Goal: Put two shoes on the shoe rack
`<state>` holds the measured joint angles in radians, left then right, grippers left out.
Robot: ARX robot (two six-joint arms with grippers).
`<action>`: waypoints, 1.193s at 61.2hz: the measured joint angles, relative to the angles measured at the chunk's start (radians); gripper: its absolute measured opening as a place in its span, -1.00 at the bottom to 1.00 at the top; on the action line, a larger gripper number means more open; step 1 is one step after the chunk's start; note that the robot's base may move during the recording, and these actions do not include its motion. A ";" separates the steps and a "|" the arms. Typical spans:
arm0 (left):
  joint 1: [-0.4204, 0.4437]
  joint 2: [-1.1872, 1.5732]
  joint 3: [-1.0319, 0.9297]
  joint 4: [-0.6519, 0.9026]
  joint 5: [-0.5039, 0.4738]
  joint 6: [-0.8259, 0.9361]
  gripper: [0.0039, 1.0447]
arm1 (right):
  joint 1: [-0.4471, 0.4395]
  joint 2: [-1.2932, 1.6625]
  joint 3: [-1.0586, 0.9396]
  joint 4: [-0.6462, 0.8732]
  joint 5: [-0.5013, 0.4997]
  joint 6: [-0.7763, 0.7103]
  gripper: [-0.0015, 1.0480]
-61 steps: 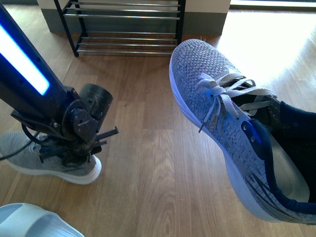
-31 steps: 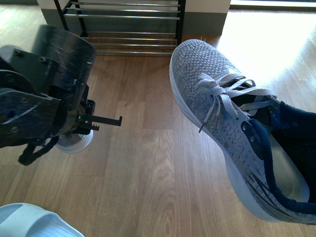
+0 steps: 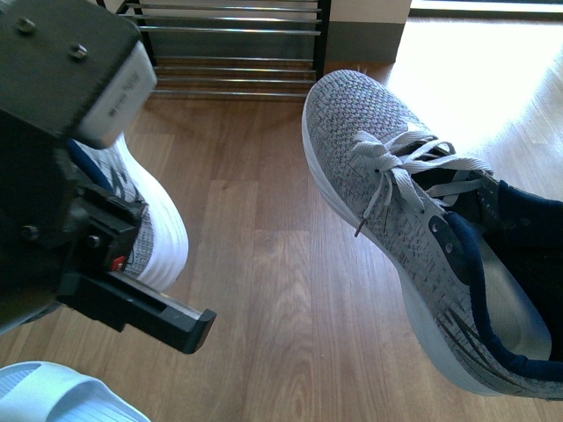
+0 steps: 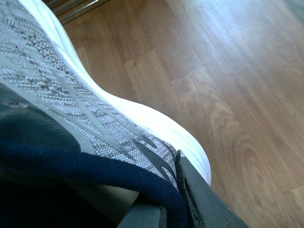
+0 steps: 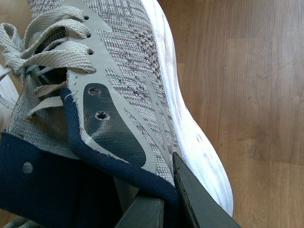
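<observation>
The left end effector (image 4: 171, 209) is rising close to the camera, lifting the left sneaker (image 3: 154, 230) that was sitting on the floor (image 3: 264, 290) about a second ago, while the right sneaker (image 3: 396, 211) is hanging unchanged. Two grey sneakers, one pale blue sandal (image 3: 53, 396) and one shoe rack (image 3: 233, 53) are showing. The right end effector (image 5: 166, 204) and its left counterpart are each clenching a sneaker's navy heel collar, holding both shoes short of the rack.

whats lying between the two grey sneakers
Only bare wooden floor, as the front view shows, separates the left sneaker from the right sneaker.
</observation>
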<state>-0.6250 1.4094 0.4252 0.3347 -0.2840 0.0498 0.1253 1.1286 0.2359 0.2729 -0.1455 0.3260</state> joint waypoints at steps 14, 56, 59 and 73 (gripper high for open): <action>-0.040 -0.222 -0.059 -0.125 -0.091 0.038 -0.97 | 0.000 0.000 0.000 0.000 0.000 0.000 -0.98; -0.047 -0.236 -0.065 -0.127 -0.087 0.051 -0.97 | 0.000 0.000 0.000 0.000 0.000 0.000 -0.98; -0.047 -0.235 -0.065 -0.127 -0.087 0.051 -0.97 | 0.000 0.000 0.000 0.000 0.000 0.000 -0.98; -0.047 -0.235 -0.065 -0.127 -0.087 0.052 -0.97 | 0.000 0.000 0.000 0.000 0.000 0.000 -0.98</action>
<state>-0.6720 1.1740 0.3599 0.2077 -0.3714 0.1017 0.1253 1.1286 0.2359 0.2729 -0.1459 0.3256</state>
